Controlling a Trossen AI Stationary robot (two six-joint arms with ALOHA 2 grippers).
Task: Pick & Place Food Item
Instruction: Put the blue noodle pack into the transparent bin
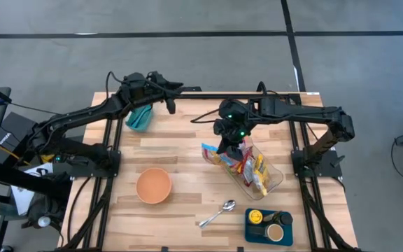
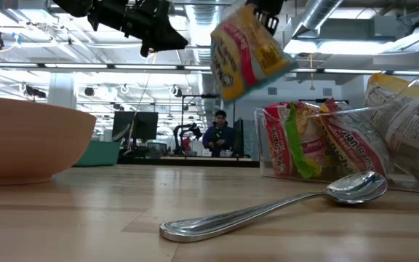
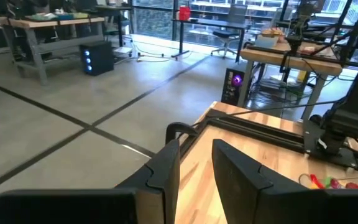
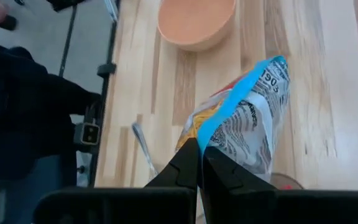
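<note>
The words on the snack bag (image 2: 247,49) are too blurry to read. The bowl (image 2: 28,140) is cut off by the low view's edge. The packets (image 2: 318,138) in the clear box (image 1: 275,178) are squashed together, so they can't be counted. The person (image 2: 219,135) far behind is tiny.

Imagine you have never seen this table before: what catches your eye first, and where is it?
First, the snack packet hanging in the air, pinched by the right gripper above the clear container of more packets on the table's right. Next, the orange bowl left of centre, with the spoon lying near the front edge. The left gripper waits raised at the far left corner, over a teal bowl.
</note>
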